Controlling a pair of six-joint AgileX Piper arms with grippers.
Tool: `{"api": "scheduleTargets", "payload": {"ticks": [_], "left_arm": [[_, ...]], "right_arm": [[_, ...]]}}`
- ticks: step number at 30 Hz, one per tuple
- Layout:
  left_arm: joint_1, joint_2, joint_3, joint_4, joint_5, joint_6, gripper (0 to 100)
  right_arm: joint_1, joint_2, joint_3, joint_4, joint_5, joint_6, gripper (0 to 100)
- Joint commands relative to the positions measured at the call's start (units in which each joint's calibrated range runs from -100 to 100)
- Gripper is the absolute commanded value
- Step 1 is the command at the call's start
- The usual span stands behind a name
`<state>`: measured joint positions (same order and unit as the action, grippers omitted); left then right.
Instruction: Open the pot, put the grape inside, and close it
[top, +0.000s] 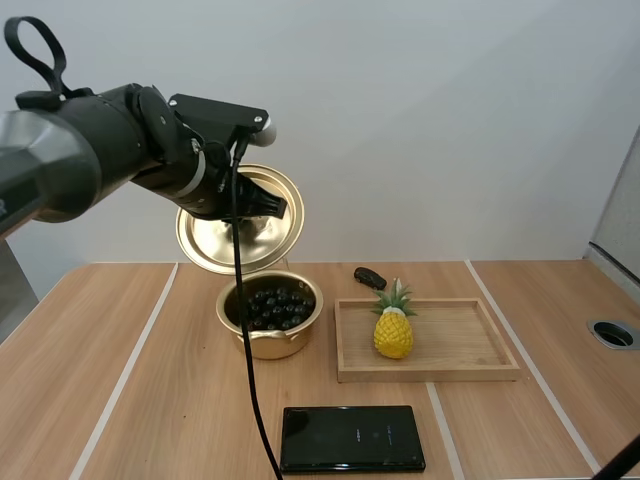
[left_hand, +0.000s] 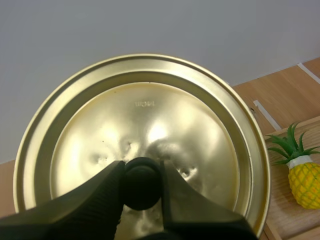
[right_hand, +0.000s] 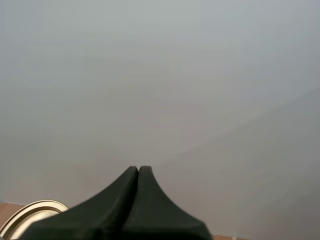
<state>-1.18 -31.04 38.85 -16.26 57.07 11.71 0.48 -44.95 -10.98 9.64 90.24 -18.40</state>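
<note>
Where the desk (top: 120, 400) comes nearest to me, a black phone (top: 352, 438) lies flat with its screen dark. Beyond it and a little to the left stands the golden pot (top: 268, 342), open, with a bunch of dark grapes (top: 274, 305) lying inside it and filling most of its bottom. Just to the right of the pot, apart from it, a wooden tray (top: 450, 368) sits square on the desk, and a yellow toy pineapple (top: 393, 330) with green leaves stands upright toward the tray's left end. Behind the tray's far edge lies a small dark object (top: 369, 277) that I cannot make out. Far to the right a round hole (top: 613, 333) is set into the desk.

Above the pot's far rim, clear of it, I hold the golden lid (top: 215, 245) in the air, tilted nearly on edge. My left claw (left_hand: 142, 169) is clamped on the lid's black knob (left_hand: 142, 185), one ribbed finger pressing each side of it, and in my left wrist view the pineapple shows past the lid's rim.

My right claw (right_hand: 138, 171) has its two fingers pressed together into one dark wedge with nothing between them. It is raised in front of the plain grey wall, with the lid well away from it.
</note>
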Motion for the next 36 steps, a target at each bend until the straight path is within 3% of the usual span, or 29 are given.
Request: {"api": "scheduleTargets", "payload": {"ticks": [1,22,28,36], "left_arm": [[-0.19,2.21,0.00,-3.19,-2.05,2.60,0],[-0.19,18.36,-0.52,-3.65,1.30,5.91,0],[-0.19,20.95,-7.56,-6.26,13.28,5.81,0],[-0.19,24.99,-15.39,-4.08,24.86,0.57,0]], "right_arm": [[-0.22,-1.68,-0.18,-0.10,-0.12,0.11,0],[-0.22,-5.57,-0.18,-1.10,5.42,0.11,0],[-0.22,-5.84,-0.18,-1.43,6.19,0.11,0],[-0.22,-6.23,-0.18,-1.46,7.48,0.11,0]]}}
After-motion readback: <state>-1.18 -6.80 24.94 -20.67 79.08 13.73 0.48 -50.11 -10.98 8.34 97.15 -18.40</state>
